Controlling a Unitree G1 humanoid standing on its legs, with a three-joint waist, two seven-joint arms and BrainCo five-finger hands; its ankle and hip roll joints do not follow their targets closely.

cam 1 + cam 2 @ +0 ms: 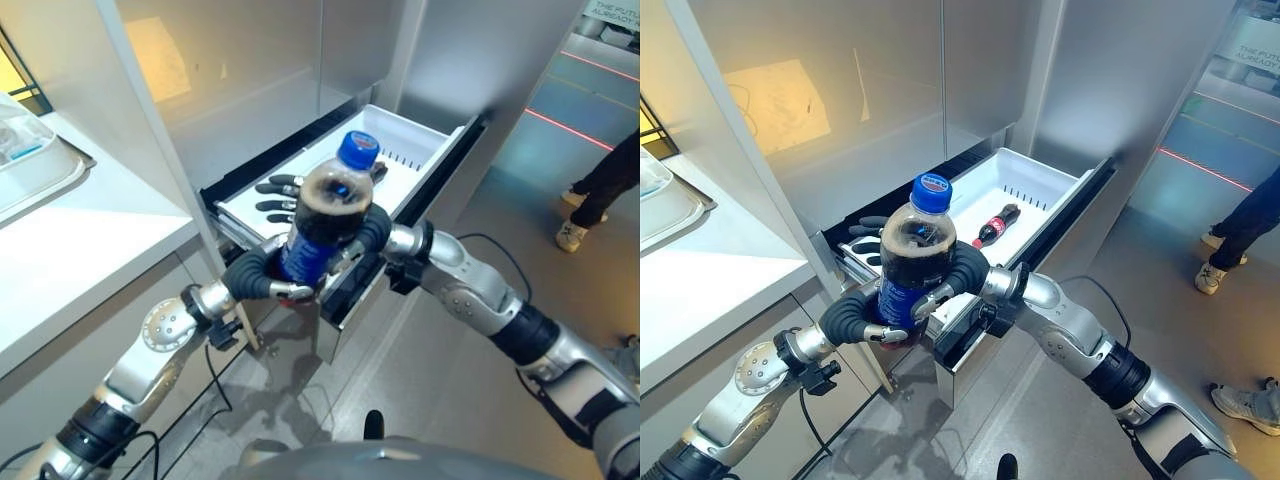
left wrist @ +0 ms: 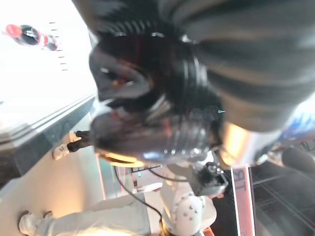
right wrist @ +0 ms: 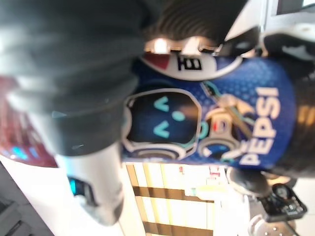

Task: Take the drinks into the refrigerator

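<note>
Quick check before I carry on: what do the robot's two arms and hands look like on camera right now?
Both arms are silver-grey metal segments joined by black bands, with round silver joint housings. The left hand and right hand have wrists and backs under dark ribbed covers. The left hand's fingers are mostly dark.

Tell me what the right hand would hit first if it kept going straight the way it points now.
The right hand, open behind the blue-capped cola bottle, points toward the left hand on the bottle's other side. It would likely press the bottle into that hand first; depth beyond is unclear.
</note>
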